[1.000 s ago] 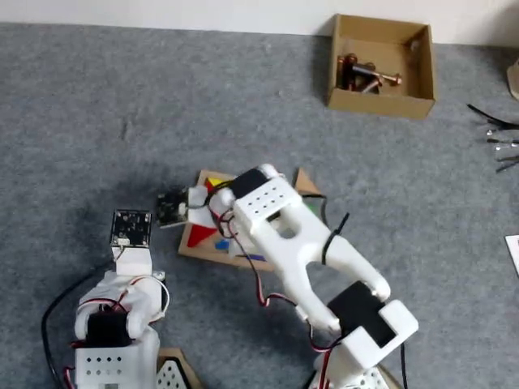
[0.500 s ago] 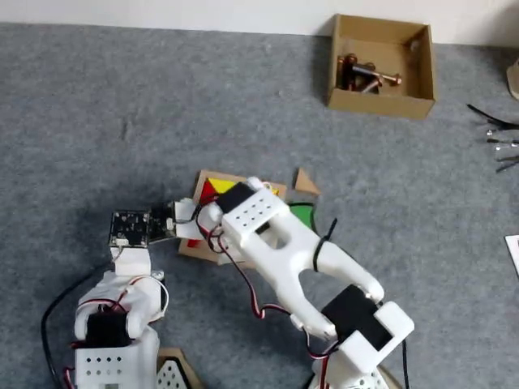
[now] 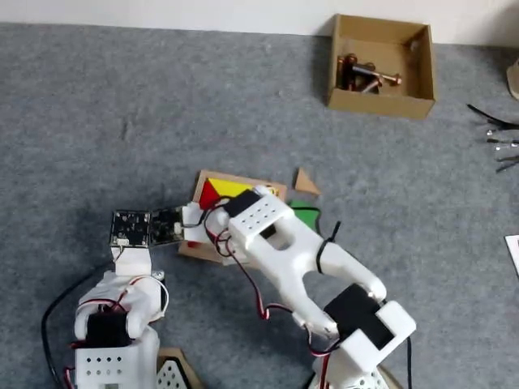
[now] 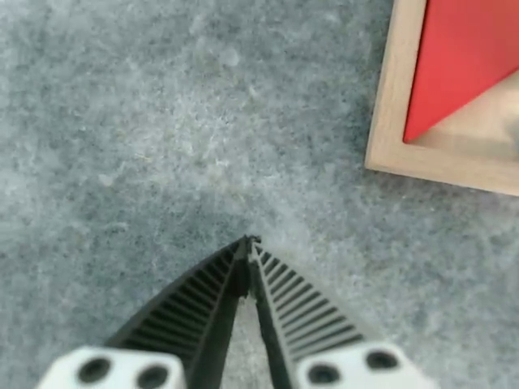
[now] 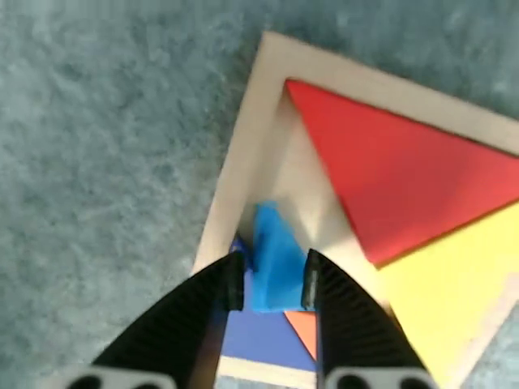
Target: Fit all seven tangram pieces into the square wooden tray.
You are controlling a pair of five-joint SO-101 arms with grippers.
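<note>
Right wrist view: right end effector (image 5: 272,281) clamps a blue piece (image 5: 272,243) upright against the wall of the wooden tray (image 5: 242,162), beside the red triangle (image 5: 397,194); best laid flat before release. The left end effector (image 4: 247,251) is closed, empty.

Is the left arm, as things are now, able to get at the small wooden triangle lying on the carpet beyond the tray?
Probably not. The wooden triangle lies on the far side of the tray, and the right arm stretches over the tray between it and the left claw.
</note>
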